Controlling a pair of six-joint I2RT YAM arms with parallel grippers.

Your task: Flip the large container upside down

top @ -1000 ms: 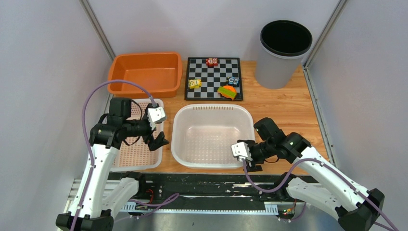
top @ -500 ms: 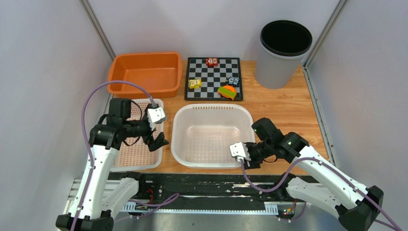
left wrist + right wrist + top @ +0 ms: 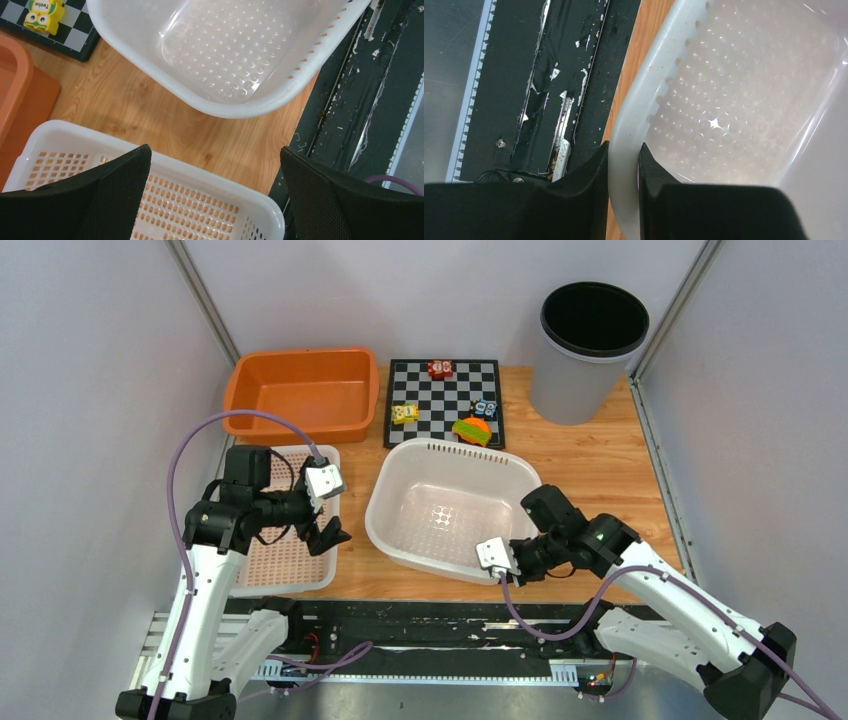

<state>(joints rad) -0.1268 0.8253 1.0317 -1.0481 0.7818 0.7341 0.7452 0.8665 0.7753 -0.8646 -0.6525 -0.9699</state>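
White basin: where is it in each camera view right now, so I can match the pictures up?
Top external: white basin in the centre, right gripper shut on its near-right rim.
Left wrist: basin across the top, beyond the open left gripper.
Right wrist: basin fills the right half, rim between the fingers.
Shared landmark: black strip along the near edge, in all three.

Orange tub [image 3: 300, 390] set at the far left of the wooden table [image 3: 600, 465], chessboard [image 3: 445, 400] laid beside it, red toy [image 3: 440, 368], yellow toy [image 3: 405, 413], blue toy [image 3: 486, 408] and orange-green toy [image 3: 472, 429] placed on it, grey bin [image 3: 580, 370] stood far right, white perforated tray [image 3: 280, 565] near left.
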